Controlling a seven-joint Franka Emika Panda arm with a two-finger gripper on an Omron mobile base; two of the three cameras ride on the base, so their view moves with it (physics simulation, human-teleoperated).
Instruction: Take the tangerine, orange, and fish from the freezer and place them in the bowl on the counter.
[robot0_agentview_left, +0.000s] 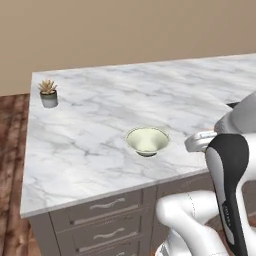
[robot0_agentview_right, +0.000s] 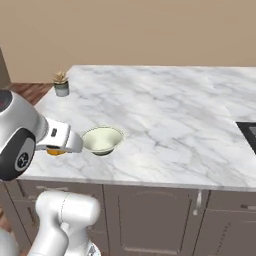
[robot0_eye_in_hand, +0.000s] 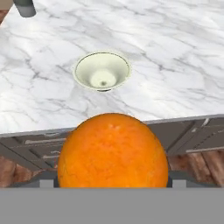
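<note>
Directly ahead of my gripper, between its fingers, sits a large round orange. In the hand view the fruit bulges up from the bottom, bright and finely dimpled, and hides the fingertips themselves. The jaws stand wide and the fruit fills the space between them, so I read the hand as clamped on the orange. In the right base view a sliver of the same orange peeks out under the white hand, just at the near edge of the counter.

Beyond the orange, a little farther forward from the hand, the bowl rests on the white marble counter. It is small, round and shallow, pale cream-green, standing upright with nothing inside. In the right base view the bowl lies just beside the hand, close to its tip. In the left base view the bowl sits near the counter's front edge, with the white hand near it on the arm's side.

Below the hand and under the marble slab run grey drawers with silver handles.

Far ahead of the hand and off to one side, near the counter's far corner, stands a small grey plant pot holding a spiky pale succulent. It is well apart from the bowl.
</note>
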